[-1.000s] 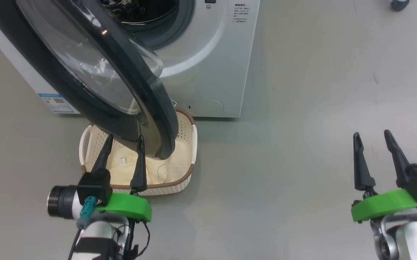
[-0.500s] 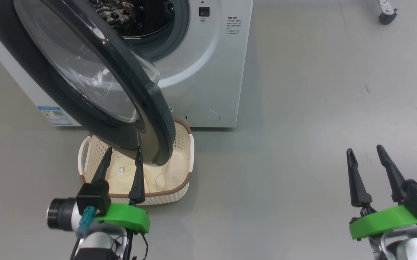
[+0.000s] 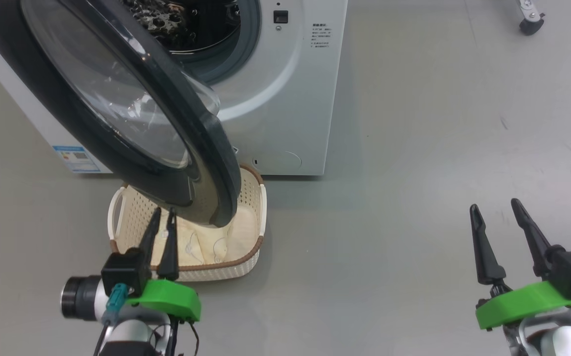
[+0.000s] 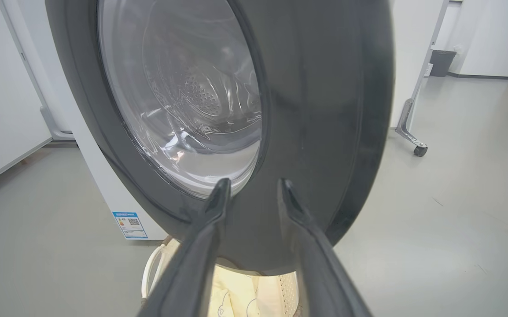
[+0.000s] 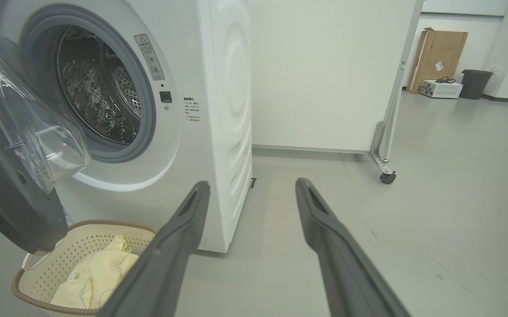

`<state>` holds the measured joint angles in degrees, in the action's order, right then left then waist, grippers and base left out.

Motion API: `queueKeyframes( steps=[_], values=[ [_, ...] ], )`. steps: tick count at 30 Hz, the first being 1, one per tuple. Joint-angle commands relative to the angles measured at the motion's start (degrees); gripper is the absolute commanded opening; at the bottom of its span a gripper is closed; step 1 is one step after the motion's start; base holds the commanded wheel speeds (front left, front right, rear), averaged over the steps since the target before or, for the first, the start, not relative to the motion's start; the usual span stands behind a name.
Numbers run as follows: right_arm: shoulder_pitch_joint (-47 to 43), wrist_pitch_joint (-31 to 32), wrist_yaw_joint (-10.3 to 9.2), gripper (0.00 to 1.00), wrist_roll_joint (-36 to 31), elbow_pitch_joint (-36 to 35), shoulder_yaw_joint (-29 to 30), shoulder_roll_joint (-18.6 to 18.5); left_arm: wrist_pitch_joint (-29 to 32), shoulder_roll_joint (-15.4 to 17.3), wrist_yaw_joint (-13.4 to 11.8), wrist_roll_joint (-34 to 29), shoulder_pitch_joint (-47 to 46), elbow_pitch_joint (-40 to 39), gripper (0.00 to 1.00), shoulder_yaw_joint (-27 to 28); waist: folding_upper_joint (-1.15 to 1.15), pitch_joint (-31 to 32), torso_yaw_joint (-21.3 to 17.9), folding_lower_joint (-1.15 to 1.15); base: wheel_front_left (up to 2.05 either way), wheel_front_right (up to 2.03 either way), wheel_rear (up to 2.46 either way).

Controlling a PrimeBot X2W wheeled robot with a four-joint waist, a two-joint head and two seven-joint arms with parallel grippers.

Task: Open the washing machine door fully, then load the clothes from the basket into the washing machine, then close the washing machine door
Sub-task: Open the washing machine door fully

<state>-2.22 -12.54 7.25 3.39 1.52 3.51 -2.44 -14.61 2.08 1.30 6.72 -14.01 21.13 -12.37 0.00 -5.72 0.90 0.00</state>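
The washing machine (image 3: 285, 99) stands at the top with its steel drum exposed. The washing machine door (image 3: 206, 163) hangs open, its black rim and glass bowl swung out over the basket (image 3: 253, 198). The clothes (image 3: 211, 242) lie pale yellow in the basket, partly hidden by the door. My left gripper (image 3: 163, 213) hovers over the basket's near left side, just below the door's lower rim. Its fingers are narrowed but apart, with nothing between them. In the left wrist view they point at the door (image 4: 324, 110). My right gripper (image 3: 494, 205) stands open over bare floor at the far right.
A blue label (image 3: 80, 158) marks the machine's lower left corner. A wheeled partition foot (image 5: 386, 176) stands right of the machine, its caster (image 3: 530, 22) at the top right. A cardboard box (image 5: 439, 53) and a bin (image 5: 474, 83) sit far back. Grey floor spreads to the right.
My left gripper's fingers have drawn closer together and shifted slightly left over the basket. The camera moved a little before that. The right gripper has hardly moved.
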Motion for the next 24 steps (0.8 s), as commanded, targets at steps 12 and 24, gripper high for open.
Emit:
queueKeyframes(
  steps=[12, 24],
  values=[
    [0.3, 0.2, 0.24, 1.0, 0.3, -2.1, -0.8, -0.4, -0.4, 1.1, -1.5, 0.0, -5.1, -1.7, 0.0, 4.0, 0.0, -0.2, -0.1, 0.0, 0.0, 0.0, 0.0],
    [-0.2, 0.1, 0.24, 1.0, 0.8, -2.4, 0.8, -0.4, -0.4, 2.8, -4.5, -3.7, -14.7, -16.3, 0.0, 5.4, 0.0, 0.0, 0.6, 0.0, 0.0, 0.0, 0.0]
  ],
)
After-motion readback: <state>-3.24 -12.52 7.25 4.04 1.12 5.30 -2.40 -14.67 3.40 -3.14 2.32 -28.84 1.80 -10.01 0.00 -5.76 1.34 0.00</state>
